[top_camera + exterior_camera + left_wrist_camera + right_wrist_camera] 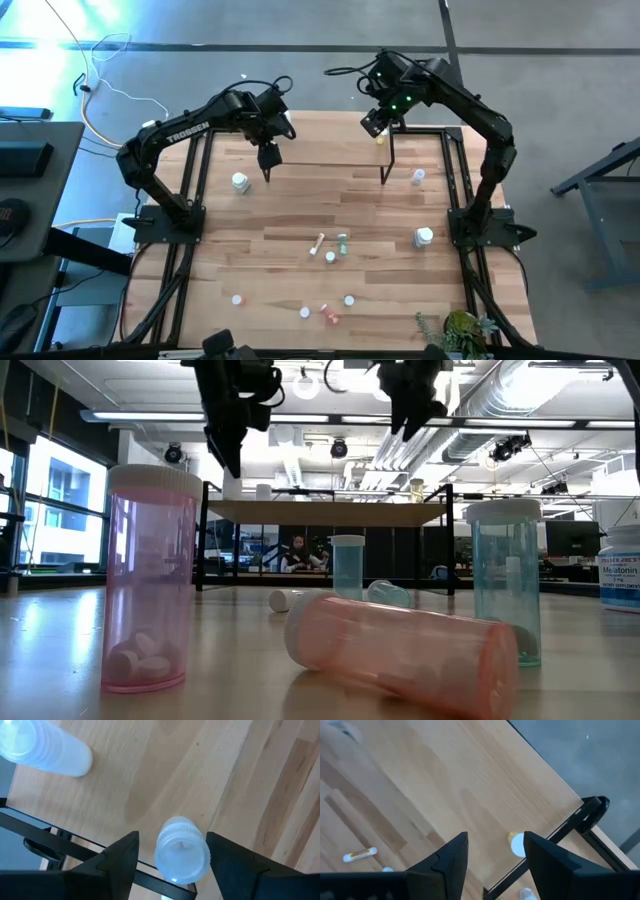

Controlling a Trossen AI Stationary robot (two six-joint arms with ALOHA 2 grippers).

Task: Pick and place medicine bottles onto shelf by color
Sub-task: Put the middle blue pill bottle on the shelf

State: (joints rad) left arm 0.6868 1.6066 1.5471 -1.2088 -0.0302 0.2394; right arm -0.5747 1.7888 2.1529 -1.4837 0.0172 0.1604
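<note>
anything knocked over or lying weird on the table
Yes. In the low view a pink bottle lies on its side, while the pink one beside it stands upright. The high view shows a yellowish vial also lying flat mid-table.

Small bottles (330,257) lie scattered across the wooden table (300,215); two white ones (182,851) stand on the shelf (330,150).

The left dark six-joint arm reaches in from the table's left side, its two-finger left gripper (268,157) pointing down, fingers (119,856) spread apart with a gap on one side of what stands between them. The right dark arm arches from the right side; its right gripper (376,122) hangs raised, fingers apparently parted, holding nothing.
</note>
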